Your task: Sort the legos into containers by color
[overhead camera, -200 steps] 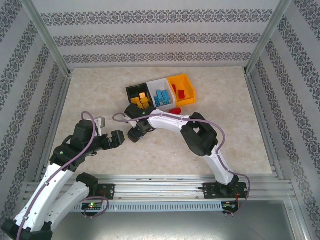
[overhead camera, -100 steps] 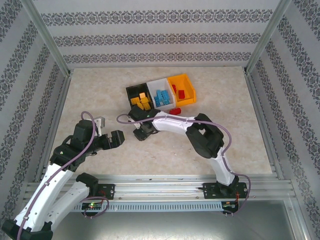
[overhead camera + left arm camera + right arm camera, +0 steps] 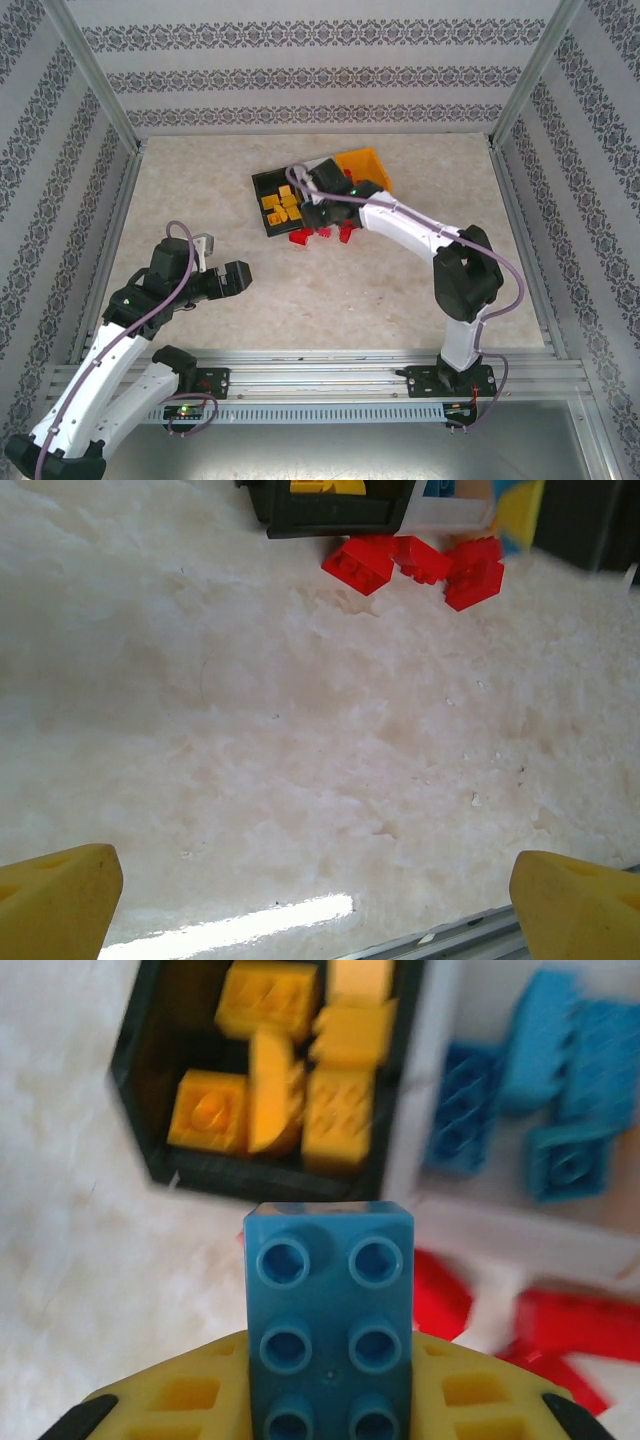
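Right tool pinching blue brick.
White bin ahead, slightly right; black bin ahead-left.
Likely best: carry forward-right past white bin's near wall, centre over it, then spread jaws; keep off black bin.
Left tool spread wide over bare surface.
Counts:
- bins: three, incl. orange bin
- yellow bricks: about six
- binned blue bricks: four
- red bricks on surface just ahead: three, maybe four

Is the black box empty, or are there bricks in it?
Not empty. The black bin holds several orange-yellow bricks, lying loose inside its walls.
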